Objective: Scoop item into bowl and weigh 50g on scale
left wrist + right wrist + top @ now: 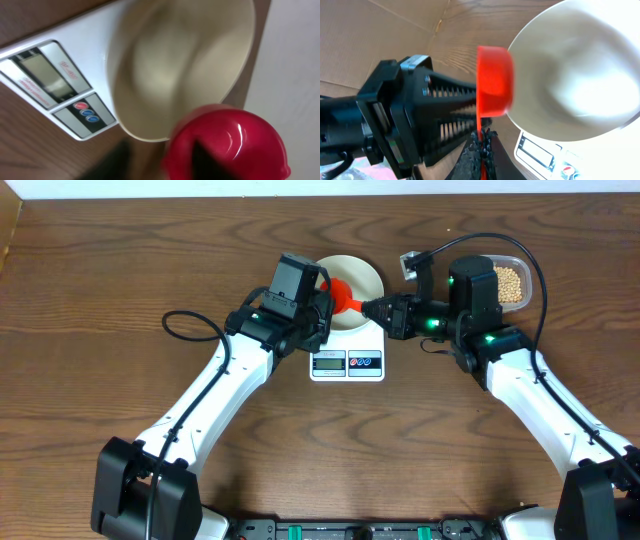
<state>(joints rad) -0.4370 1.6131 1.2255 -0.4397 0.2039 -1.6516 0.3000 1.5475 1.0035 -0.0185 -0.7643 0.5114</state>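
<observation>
The scale sits under the bowl, readout unreadable; the left gripper blocks the bowl's left rim, can't tell its jaws. The right gripper is clamped on the red scoop over the bowl, beans half hidden in the tub behind it.

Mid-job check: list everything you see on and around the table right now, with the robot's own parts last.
scale: one, white, table centre, display toward the robot.
bowl: one, off-white, on the scale; no beans visible inside.
red scoop: one, over the bowl.
beans: many, tan-yellow, in the clear tub.
clear tub: one, right of the bowl, behind the right arm.
table: one, dark wood, under everything.
left hand: one, black, at the bowl's left side beside the scoop; grip unclear.
right hand: one, black, shut on the scoop's handle.
</observation>
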